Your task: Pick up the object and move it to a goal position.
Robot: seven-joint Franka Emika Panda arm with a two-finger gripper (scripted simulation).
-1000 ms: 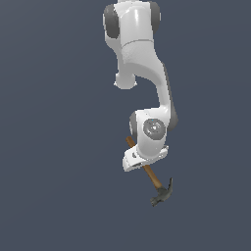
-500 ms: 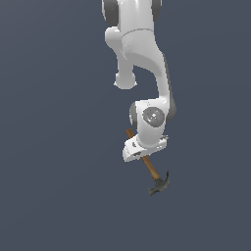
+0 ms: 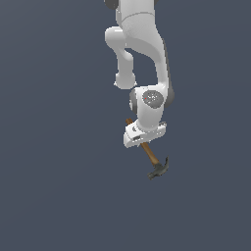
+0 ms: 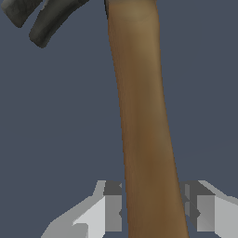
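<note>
My gripper clamps the hammer mid-handle; I judge it rigid and head-heavy, liable to pivot; a hold nearer the head would steady it.

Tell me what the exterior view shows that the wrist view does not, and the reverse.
Only the exterior view shows the white arm and the whole claw hammer, its handle sticking out on both sides of the gripper. Only the wrist view shows the fingers pressed against the brown handle. Both show the dark grey head and the grey background.
</note>
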